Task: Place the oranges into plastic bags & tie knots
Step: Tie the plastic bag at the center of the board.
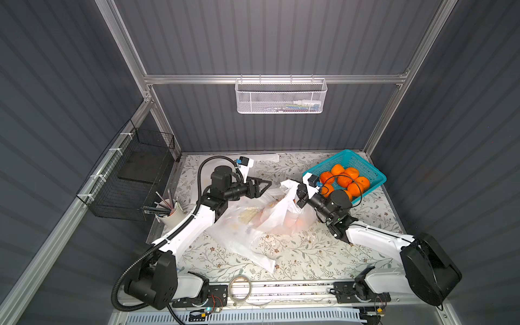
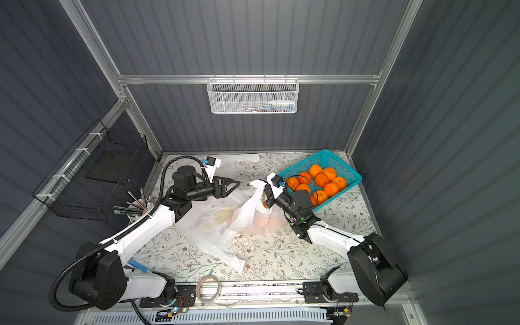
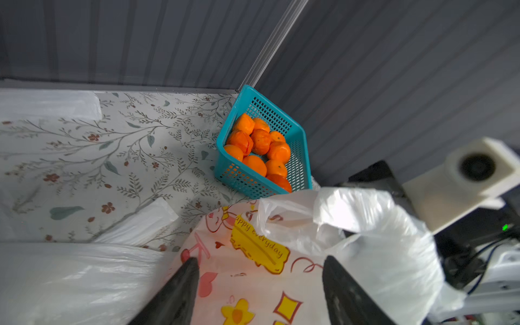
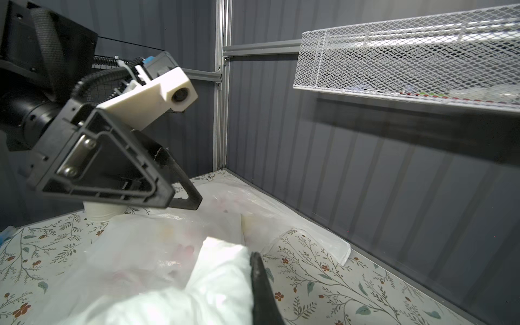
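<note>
Several oranges (image 1: pixel 344 180) (image 2: pixel 320 180) (image 3: pixel 260 142) lie in a teal lattice basket (image 1: pixel 374 176) at the back right. More oranges (image 1: pixel 294 222) show faintly through a white printed plastic bag (image 1: pixel 270 219) (image 2: pixel 244 216) (image 3: pixel 253 281) in the middle of the table. My right gripper (image 1: pixel 296 188) (image 4: pixel 247 263) is shut on the bag's bunched upper edge and holds it up; only one finger shows in the right wrist view. My left gripper (image 1: pixel 267 184) (image 2: pixel 236 184) (image 3: pixel 260 260) hangs open just above the bag, nothing between its fingers. I see no knots.
A second translucent bag (image 1: pixel 247 247) lies flat toward the front. Folded bags (image 1: pixel 266 157) rest by the back wall. A cup of pens (image 1: pixel 171 212) and a black wire basket (image 1: pixel 132 180) stand left. A tape roll (image 1: pixel 239 287) lies at the front edge.
</note>
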`<action>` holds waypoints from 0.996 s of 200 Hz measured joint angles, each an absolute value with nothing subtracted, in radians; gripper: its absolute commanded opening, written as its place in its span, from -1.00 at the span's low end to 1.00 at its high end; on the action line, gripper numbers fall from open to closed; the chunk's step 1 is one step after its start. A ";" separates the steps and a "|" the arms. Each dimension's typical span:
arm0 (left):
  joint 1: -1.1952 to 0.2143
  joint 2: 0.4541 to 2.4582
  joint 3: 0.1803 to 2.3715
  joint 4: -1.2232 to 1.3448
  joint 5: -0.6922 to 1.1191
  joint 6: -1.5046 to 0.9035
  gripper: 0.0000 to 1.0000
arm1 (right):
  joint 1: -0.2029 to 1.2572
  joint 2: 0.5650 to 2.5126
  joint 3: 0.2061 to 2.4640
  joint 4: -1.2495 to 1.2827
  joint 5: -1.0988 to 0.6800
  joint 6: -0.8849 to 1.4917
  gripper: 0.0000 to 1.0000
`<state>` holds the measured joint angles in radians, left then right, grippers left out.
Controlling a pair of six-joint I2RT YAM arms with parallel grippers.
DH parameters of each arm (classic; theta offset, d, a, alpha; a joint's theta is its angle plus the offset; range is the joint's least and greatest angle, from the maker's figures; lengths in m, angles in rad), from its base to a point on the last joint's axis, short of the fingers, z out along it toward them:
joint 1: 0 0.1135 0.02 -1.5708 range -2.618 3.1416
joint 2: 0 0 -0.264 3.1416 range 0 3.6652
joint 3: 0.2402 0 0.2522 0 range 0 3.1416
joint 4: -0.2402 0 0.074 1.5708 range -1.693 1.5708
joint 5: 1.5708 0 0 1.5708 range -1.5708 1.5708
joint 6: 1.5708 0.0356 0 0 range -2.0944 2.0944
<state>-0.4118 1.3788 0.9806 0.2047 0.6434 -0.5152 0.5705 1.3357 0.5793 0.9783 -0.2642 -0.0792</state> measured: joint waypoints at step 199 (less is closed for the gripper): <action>-0.575 1.629 0.966 0.794 0.665 -1.340 -0.33 | 0.587 1.327 0.579 0.964 -0.233 -0.111 -1.00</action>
<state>-0.5747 1.6295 0.9657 0.7944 0.6651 -1.3399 0.5869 1.3266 0.5789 0.9642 -0.2333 -0.1112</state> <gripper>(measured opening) 0.342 0.049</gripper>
